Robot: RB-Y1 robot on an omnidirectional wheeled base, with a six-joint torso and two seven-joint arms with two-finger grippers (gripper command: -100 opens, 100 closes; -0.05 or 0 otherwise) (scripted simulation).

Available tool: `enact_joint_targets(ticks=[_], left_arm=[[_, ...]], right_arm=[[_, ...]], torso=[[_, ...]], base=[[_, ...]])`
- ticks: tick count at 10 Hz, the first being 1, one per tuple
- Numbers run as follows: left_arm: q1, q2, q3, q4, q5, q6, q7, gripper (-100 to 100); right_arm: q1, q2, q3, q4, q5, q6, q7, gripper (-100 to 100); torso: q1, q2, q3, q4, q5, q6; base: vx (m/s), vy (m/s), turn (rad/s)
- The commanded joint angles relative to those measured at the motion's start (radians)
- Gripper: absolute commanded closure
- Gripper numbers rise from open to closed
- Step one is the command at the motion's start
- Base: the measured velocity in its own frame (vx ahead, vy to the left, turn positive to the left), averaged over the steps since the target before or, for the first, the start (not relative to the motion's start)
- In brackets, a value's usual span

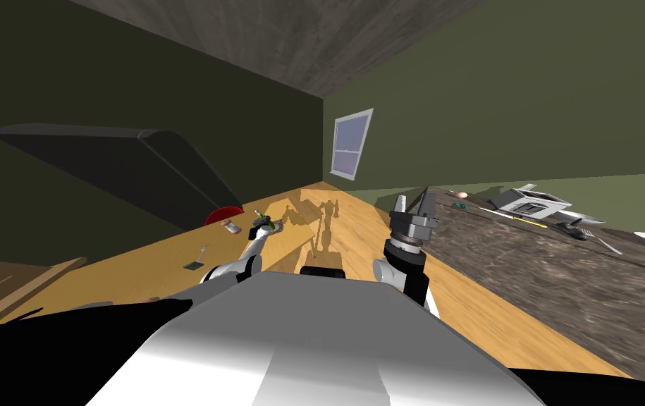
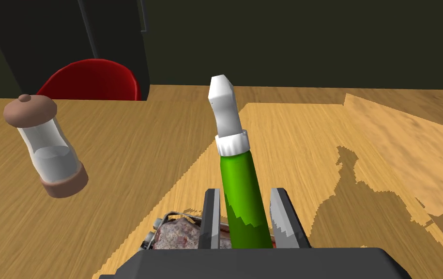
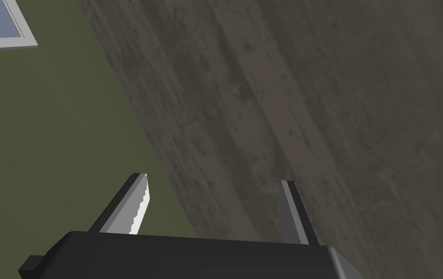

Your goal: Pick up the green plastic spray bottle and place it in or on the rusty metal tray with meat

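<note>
The robot's left gripper (image 2: pixel 244 191) is clenching the green plastic spray bottle with the white nozzle (image 2: pixel 238 179). Its two thin fingers are pressing the bottle's lower sides, probably low on the body so the nozzle stays free of the grip. The bottle is leaning a little and hanging right at the rusty metal tray (image 2: pixel 160 231), whose corner and lump of mottled meat (image 2: pixel 181 235) are peeking out just beside the fingers. The gripper's dark body is hiding the bottle's base, so I cannot tell whether it is touching the tray yet.

I judge the carrying part to be nearly over. What is remaining is to settle the bottle onto the meat or rim and let go.

A clear glass shaker with a brown cap (image 2: pixel 46 145) is standing near the tray on the wooden table (image 2: pixel 351 160), and a red rounded thing (image 2: pixel 94 80) is sitting farther beyond it. The shaker could be knocked on the way out.

The right gripper (image 3: pixel 214 180) is idling well apart from the tray, fingers spread and holding nothing.
</note>
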State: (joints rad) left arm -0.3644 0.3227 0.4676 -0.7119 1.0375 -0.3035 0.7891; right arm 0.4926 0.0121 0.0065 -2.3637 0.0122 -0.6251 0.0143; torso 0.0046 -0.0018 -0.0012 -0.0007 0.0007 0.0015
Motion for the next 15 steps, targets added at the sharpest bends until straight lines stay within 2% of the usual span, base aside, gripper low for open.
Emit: enact_joint_targets(ticks=[1, 3, 4, 5, 9, 10, 11, 15], left_arm=[[-0.011, 0.009, 0.006, 0.029, 0.002, 0.017, -0.01, 100], [-0.02, 0.022, 0.014, 0.06, 0.005, 0.033, -0.02, 100], [-0.014, 0.015, 0.017, 0.044, 0.006, 0.033, -0.024, 100], [-0.015, 0.016, 0.016, 0.047, 0.006, 0.034, -0.023, -100], [-0.015, 0.016, 0.017, 0.047, 0.006, 0.034, -0.023, -100], [-0.015, 0.016, 0.017, 0.047, 0.006, 0.034, -0.023, 0], [-0.038, 0.042, 0.031, 0.064, 0.012, 0.063, -0.037, -100], [-0.073, 0.082, 0.052, 0.089, 0.02, 0.105, -0.057, -100]], right_arm=[[0.0, 0.0, 0.0, 0.0, 0.0, 0.0, 0.0, 0], [0.0, 0.0, 0.0, 0.0, 0.0, 0.0, 0.0, 0], [0.0, 0.0, 0.0, 0.0, 0.0, 0.0, 0.0, 0], [0.0, 0.0, 0.0, 0.0, 0.0, 0.0, 0.0, 0], [0.0, 0.0, 0.0, 0.0, 0.0, 0.0, 0.0, 0], [0.0, 0.0, 0.0, 0.0, 0.0, 0.0, 0.0, 0], [0.0, 0.0, 0.0, 0.0, 0.0, 0.0, 0.0, 0], [0.0, 0.0, 0.0, 0.0, 0.0, 0.0, 0.0, 0]], torso=[[0.0, 0.0, 0.0, 0.0, 0.0, 0.0], [-0.001, 0.001, 0.001, 0.0, -0.001, 0.0], [-0.002, 0.002, 0.001, 0.0, -0.001, -0.001], [-0.004, 0.003, 0.002, 0.001, -0.002, 0.0], [-0.006, 0.004, 0.002, 0.001, -0.002, 0.0], [-0.006, 0.004, 0.002, 0.001, -0.002, 0.0], [-0.006, 0.004, 0.002, 0.001, -0.002, 0.0], [-0.009, 0.004, 0.002, 0.001, -0.003, 0.0]], base=[[0.03, 0.045, -0.039], [0.014, 0.045, -0.025], [0.002, 0.017, -0.001], [0.0, 0.0, 0.0], [0.0, 0.0, 0.0], [0.0, 0.0, 0.0], [-0.012, -0.039, 0.04], [-0.004, -0.058, 0.023]])
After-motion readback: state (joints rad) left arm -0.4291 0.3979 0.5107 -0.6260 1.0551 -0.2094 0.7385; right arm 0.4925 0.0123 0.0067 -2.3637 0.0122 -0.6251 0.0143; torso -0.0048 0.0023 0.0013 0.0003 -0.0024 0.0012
